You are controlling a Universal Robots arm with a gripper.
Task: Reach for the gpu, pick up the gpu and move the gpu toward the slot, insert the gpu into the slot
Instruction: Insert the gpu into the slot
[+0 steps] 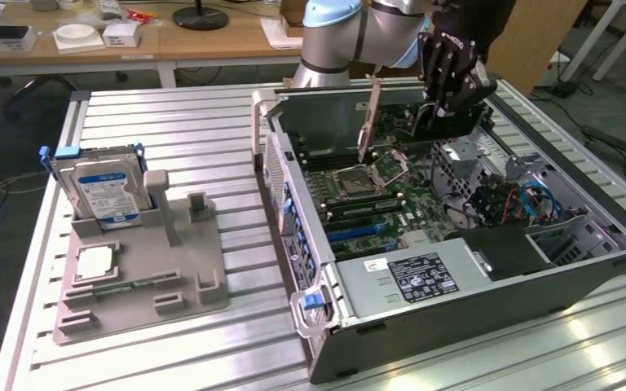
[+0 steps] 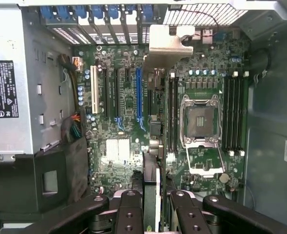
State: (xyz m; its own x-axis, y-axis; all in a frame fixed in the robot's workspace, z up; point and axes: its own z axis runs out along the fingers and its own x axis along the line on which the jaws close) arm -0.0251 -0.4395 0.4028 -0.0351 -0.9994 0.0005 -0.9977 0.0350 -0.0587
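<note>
Had the fingers closed part-way onto the gpu, pinching the thin card from both sides and holding it upright, edge down, over the open computer case. Placed the gpu, in the exterior view, between one and two o'clock of the picture's middle, hanging above the green motherboard and apparently clear of it. Took the long blue connector just beside the card's line for the slot; in the exterior view, roughly seven o'clock from the card. Judged the step in hand to be the carry toward that slot. Called, most likely, for holding the card's lower edge parallel to the slot, sliding across level, and steering clear of the open processor socket on the card's other side. Called too for lining the metal bracket up with the case's rear openings. Noted, farthest off, the hard drive standing in its grey holder at nine o'clock on the tabletop.
</note>
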